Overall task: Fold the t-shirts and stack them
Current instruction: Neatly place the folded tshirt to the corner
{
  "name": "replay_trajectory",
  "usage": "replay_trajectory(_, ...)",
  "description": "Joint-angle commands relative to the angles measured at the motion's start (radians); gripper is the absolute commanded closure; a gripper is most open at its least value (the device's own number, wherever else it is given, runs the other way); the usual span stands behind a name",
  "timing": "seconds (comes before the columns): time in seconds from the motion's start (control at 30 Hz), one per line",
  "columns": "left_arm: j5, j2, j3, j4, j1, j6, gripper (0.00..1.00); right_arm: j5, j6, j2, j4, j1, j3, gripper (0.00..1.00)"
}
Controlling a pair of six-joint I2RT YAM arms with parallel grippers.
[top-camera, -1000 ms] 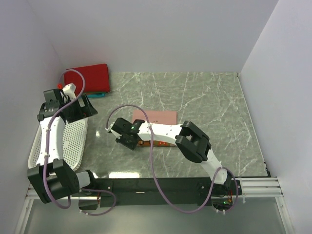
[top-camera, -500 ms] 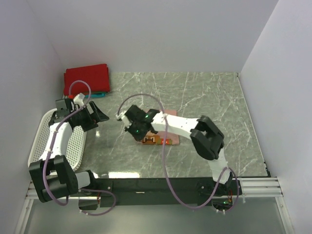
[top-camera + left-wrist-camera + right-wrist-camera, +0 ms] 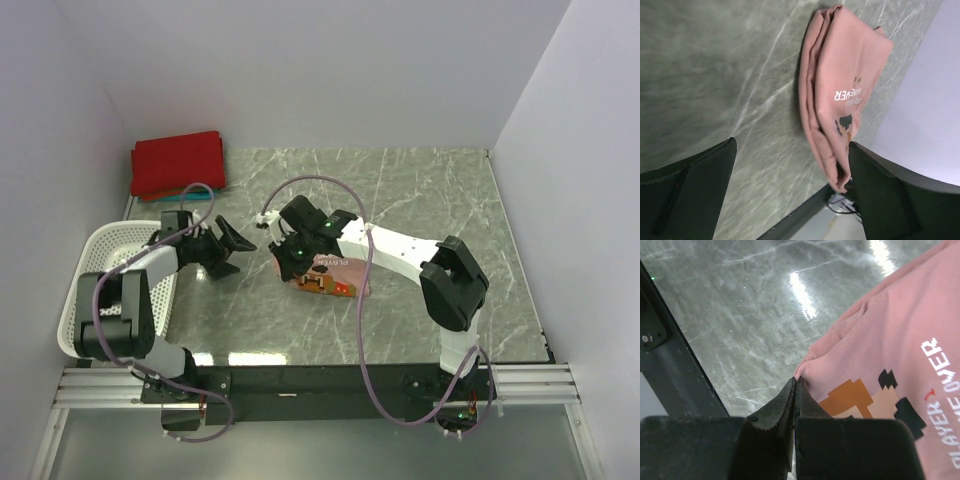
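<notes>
Two arms reach toward the middle of the table (image 3: 440,210). The right gripper (image 3: 289,258) stretches leftward, its jaws pinched tight on an edge of the folded pink t-shirt (image 3: 338,278) lying there. The left gripper (image 3: 237,249), low with jaws spread wide, points at the shirt from just beside it.

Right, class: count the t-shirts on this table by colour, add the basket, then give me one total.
Pink t-shirt: 1
Red t-shirt: 1
Teal t-shirt: 1, only a sliver showing under the red one
White basket: 1
Total: 4
</notes>
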Motion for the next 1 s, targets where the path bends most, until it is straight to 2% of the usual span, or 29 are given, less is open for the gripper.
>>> replay_trajectory(0.0, 0.011, 0.051, 0.008, 0.168, -0.062, -0.151, 0.01, -0.046, 0.018, -0.051, 0.067, 0.001, -0.018, 1.0)
replay_trajectory(0.17, -0.073, 0.152, 0.036, 0.213, -0.151, -0.26, 0.01, -0.035, 0.018, -0.028, 0.087, 0.0, -0.008, 1.0)
replay_trajectory(0.4, -0.112, 0.293, 0.094, 0.22, -0.202, -0.327, 0.09, -0.012, 0.093, -0.01, 0.128, 0.001, 0.03, 1.0)
replay_trajectory(0.53, -0.136, 0.329, 0.125, 0.221, -0.226, -0.366, 0.2, -0.003, 0.128, 0.002, 0.154, 0.0, 0.047, 1.0)
replay_trajectory(0.57, -0.138, 0.341, 0.135, 0.216, -0.237, -0.369, 0.26, 0.003, 0.133, 0.006, 0.168, 0.001, 0.051, 1.0)
replay_trajectory(0.67, -0.162, 0.352, 0.151, 0.207, -0.257, -0.379, 0.35, 0.009, 0.154, 0.021, 0.174, 0.001, 0.085, 1.0)
replay_trajectory(0.83, -0.191, 0.361, 0.171, 0.205, -0.269, -0.408, 0.37, 0.023, 0.166, 0.044, 0.187, 0.012, 0.114, 1.0)
replay_trajectory(0.97, -0.243, 0.349, 0.203, 0.147, -0.288, -0.419, 0.43, 0.071, 0.163, 0.058, 0.199, 0.026, 0.124, 1.0)
